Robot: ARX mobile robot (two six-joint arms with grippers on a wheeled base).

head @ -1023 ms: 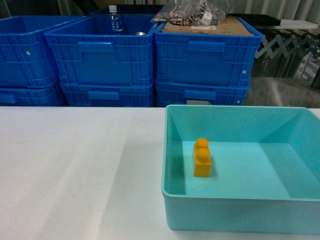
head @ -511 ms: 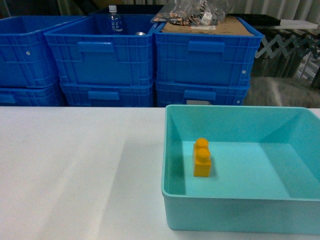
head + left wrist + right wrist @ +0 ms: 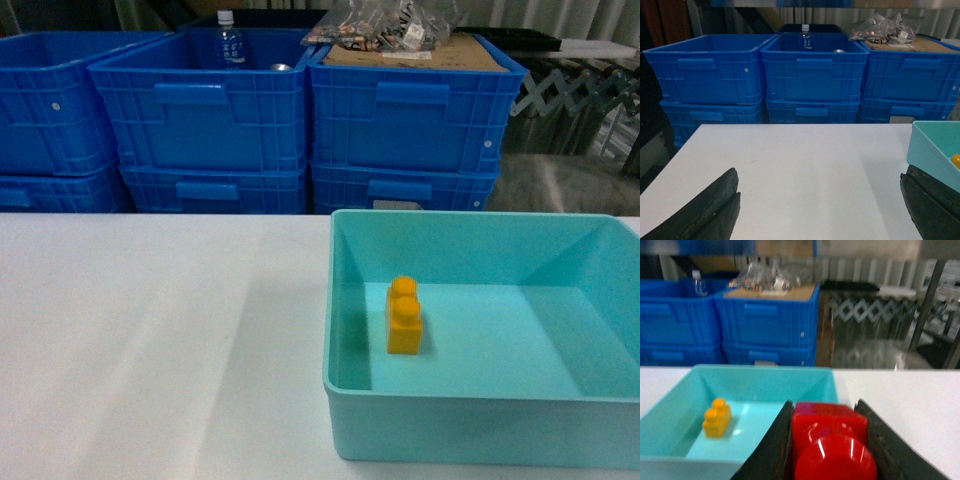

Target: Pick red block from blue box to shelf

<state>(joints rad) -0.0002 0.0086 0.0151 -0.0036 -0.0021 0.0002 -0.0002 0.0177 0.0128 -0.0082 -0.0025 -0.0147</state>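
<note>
red block (image 3: 832, 442): glossy smooth plastic | blue box (image 3: 480, 412): smooth satin plastic | yellow-orange brick (image 3: 404, 316): plastic | crates (image 3: 200, 115): ribbed plastic | table (image 3: 150, 340): matt white | gripper fingers (image 3: 710, 207): matt black, rough

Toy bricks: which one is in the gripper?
The red block, pinched in the right gripper. The yellow brick sits loose in the blue box.

a: what's cut off?
b: the blue box (image 3: 480, 425) runs off the head view's right edge; the red block (image 3: 832, 442) is cropped at the bottom of the right wrist view.
a: blurred?
b: the bagged items (image 3: 767, 277), upper left there, unreadable.
</note>
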